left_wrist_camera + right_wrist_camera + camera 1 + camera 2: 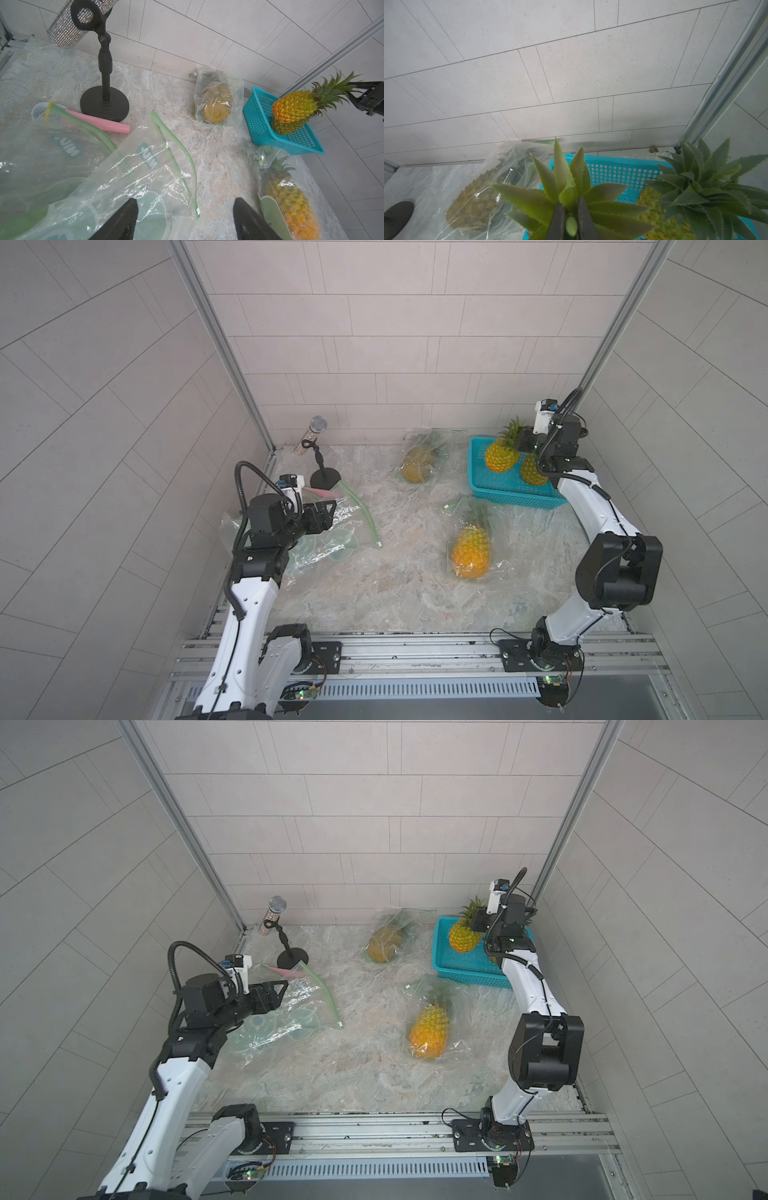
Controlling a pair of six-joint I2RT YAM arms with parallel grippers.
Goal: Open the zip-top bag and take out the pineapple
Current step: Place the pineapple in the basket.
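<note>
My right gripper [571, 204] is shut on the green leaf crown of a yellow pineapple [502, 455]. It holds the fruit tilted over the teal basket [511, 497], to the left of a second, darker pineapple [531, 472] in the basket; I cannot tell whether the two touch. On the table, two clear zip-top bags each hold a pineapple: one in the middle [471, 549] and one by the back wall [417, 464]. My left gripper [186, 200] is open and holds nothing, over the zip edge of an empty bag [145, 182] at the left.
A sparkly microphone [318, 427] on a black stand [325, 479] is at the back left. A pink microphone [97, 122] lies beside the stand, partly under a second empty bag [52, 149]. Tiled walls close in the back and both sides.
</note>
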